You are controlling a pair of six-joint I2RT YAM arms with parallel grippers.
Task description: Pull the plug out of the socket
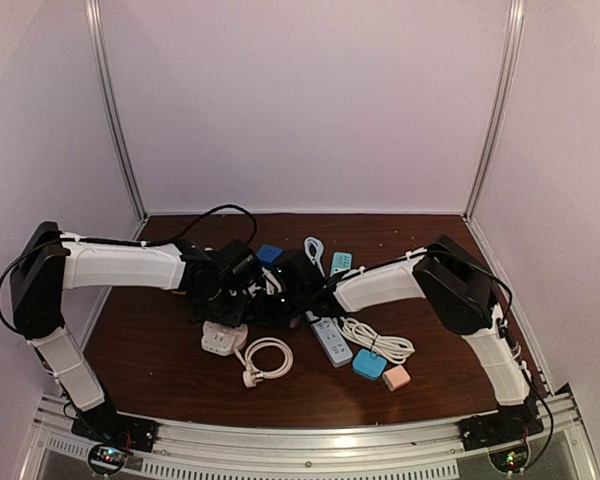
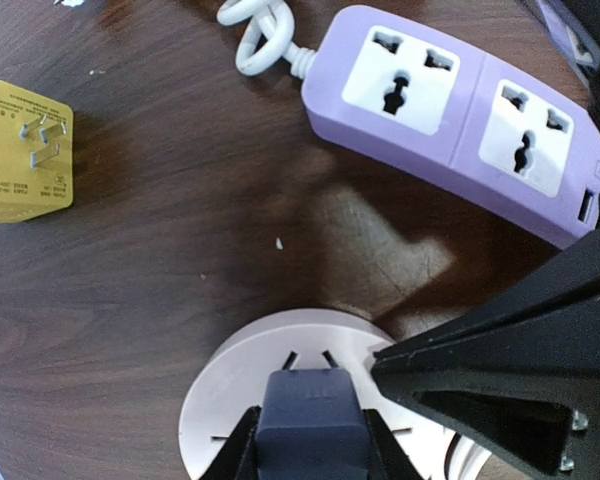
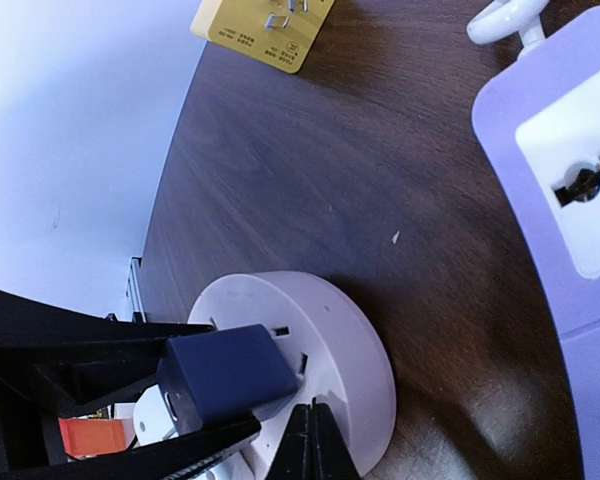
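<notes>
A dark blue plug (image 2: 305, 415) sits on the face of a round white socket (image 2: 230, 385) lying on the brown table. Its prongs are not visible. My left gripper (image 2: 308, 432) is shut on the plug, one finger on each side. In the right wrist view the plug (image 3: 225, 372) leans a little on the socket (image 3: 345, 335). My right gripper (image 3: 313, 445) is shut, its tips pressed together on the socket's top face beside the plug; it shows as a black wedge (image 2: 480, 370) in the left wrist view. In the top view both grippers (image 1: 242, 285) (image 1: 298, 290) meet mid-table and the socket shows just in front of them.
A purple power strip (image 2: 450, 110) lies just beyond the socket and a yellow adapter (image 2: 25, 150) to its left. In the top view a white power strip (image 1: 331, 341), coiled white cables (image 1: 265, 358), and blue (image 1: 369, 364) and pink (image 1: 397, 377) adapters lie nearer the front.
</notes>
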